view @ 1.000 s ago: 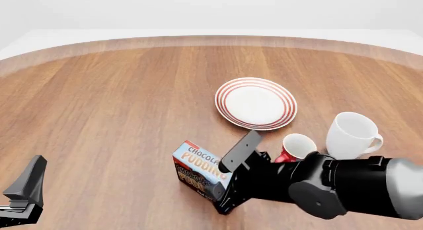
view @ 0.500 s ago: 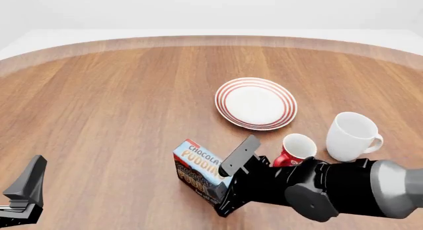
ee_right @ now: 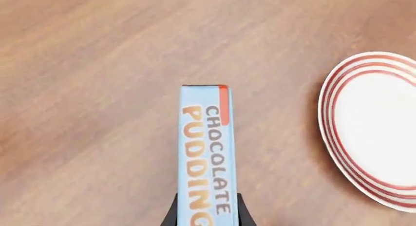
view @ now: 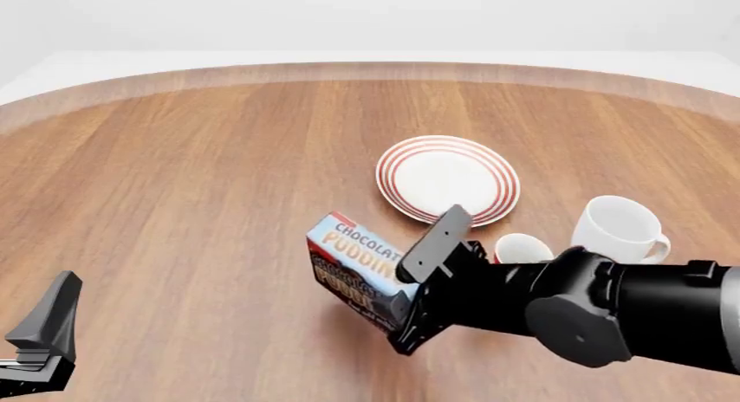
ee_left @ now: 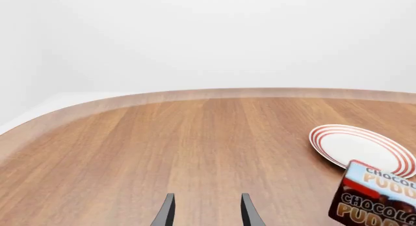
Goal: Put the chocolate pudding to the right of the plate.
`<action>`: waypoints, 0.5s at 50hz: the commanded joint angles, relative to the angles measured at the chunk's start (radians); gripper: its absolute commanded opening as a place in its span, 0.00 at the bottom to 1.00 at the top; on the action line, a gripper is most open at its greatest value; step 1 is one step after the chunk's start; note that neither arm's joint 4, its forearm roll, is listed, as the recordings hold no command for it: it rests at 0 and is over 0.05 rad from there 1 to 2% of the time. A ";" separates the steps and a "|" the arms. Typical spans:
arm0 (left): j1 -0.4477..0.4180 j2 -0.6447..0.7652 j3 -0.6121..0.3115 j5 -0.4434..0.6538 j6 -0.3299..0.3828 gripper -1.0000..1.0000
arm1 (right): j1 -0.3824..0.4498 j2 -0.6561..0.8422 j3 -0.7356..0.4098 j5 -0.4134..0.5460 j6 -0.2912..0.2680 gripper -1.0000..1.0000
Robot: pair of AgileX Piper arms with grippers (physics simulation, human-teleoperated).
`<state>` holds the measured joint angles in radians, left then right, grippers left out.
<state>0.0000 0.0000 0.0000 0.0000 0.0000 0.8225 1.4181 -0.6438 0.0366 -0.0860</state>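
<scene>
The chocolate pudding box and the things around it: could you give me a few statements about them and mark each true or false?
1. The right hand grips the chocolate pudding. True.
2. The pudding sits on the plate. False: it is held nearer the camera, left of the plate.
3. The left hand holds a mug. False: its fingers are apart, with nothing between them.
4. A white mug stands right of the plate and nearer the camera. True.
5. The plate carries food. False: nothing lies on it.

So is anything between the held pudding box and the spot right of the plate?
Yes. Two mugs, a red one and a white one, stand near the right of the plate, and the plate itself lies between that spot and the chocolate pudding in the right gripper.
</scene>
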 commanded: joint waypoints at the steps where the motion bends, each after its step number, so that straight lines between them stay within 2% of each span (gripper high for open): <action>1: 0.000 0.000 0.000 0.000 0.000 1.00 | -0.030 -0.092 -0.067 0.090 -0.039 0.00; 4: 0.000 0.000 0.000 0.000 0.000 1.00 | -0.036 -0.111 -0.101 0.124 -0.047 0.00; 14: 0.000 0.000 0.000 0.000 0.000 1.00 | -0.090 -0.134 -0.305 0.252 -0.142 0.00; 19: 0.000 0.000 0.000 0.000 0.000 1.00 | -0.121 -0.122 -0.387 0.291 -0.158 0.00; 25: 0.000 0.000 0.000 0.000 0.000 1.00 | -0.196 -0.071 -0.496 0.327 -0.182 0.00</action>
<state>0.0000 0.0000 0.0000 0.0000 0.0000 0.7099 1.3167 -0.9749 0.2862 -0.2380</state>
